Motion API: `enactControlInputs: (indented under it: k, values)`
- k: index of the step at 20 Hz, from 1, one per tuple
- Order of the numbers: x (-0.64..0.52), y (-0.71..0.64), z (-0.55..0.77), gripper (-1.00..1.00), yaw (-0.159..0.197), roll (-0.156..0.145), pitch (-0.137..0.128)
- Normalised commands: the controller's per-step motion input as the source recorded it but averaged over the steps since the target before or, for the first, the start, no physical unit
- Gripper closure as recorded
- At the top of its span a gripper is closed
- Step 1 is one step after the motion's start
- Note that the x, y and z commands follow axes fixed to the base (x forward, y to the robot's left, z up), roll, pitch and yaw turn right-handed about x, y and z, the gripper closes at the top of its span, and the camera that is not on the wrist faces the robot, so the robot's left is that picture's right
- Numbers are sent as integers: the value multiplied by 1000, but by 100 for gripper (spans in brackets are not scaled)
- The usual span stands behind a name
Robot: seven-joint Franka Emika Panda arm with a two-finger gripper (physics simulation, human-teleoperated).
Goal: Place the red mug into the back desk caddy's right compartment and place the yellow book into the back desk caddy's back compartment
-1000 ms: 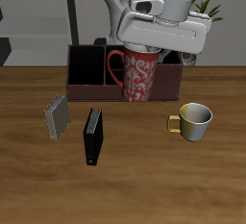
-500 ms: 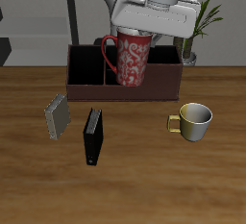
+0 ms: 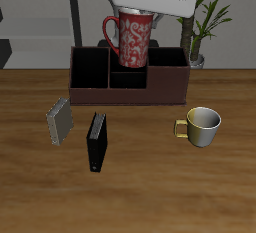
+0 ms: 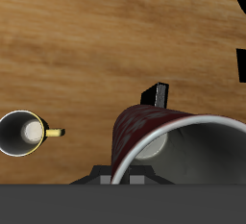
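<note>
while the gripper (image 3: 135, 15) has the mug (image 3: 132, 37) clamped by its rim and hanging above the caddy (image 3: 128, 77), step one is in hand: getting it into the right compartment (image 3: 92, 69). right now the mug sits over the caddy's middle column, so my guess is the next move is a sideways shift toward that big end section, then a straight drop between the walls. the book (image 3: 60, 122) lies on the table in front of the caddy, untouched, with a black book (image 3: 96, 142) just beside it. a yellow mug (image 3: 202, 125) sits well clear of the caddy, and a plant (image 3: 205, 17) stands behind it. nothing blocks the compartment as far as i can see.
</note>
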Motion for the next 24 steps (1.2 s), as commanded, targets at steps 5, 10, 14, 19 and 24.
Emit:
enactControlInputs:
  k: [5,10,14,19,24]
  values:
    - [-637,135,166,100,-53,-22,-15]
    - [-521,352,25,100,-27,2,-5]
    - [-481,301,-1,100,-39,-4,1]
    - [-528,181,-35,100,-85,9,1]
    - [-505,260,-95,100,17,54,-3]
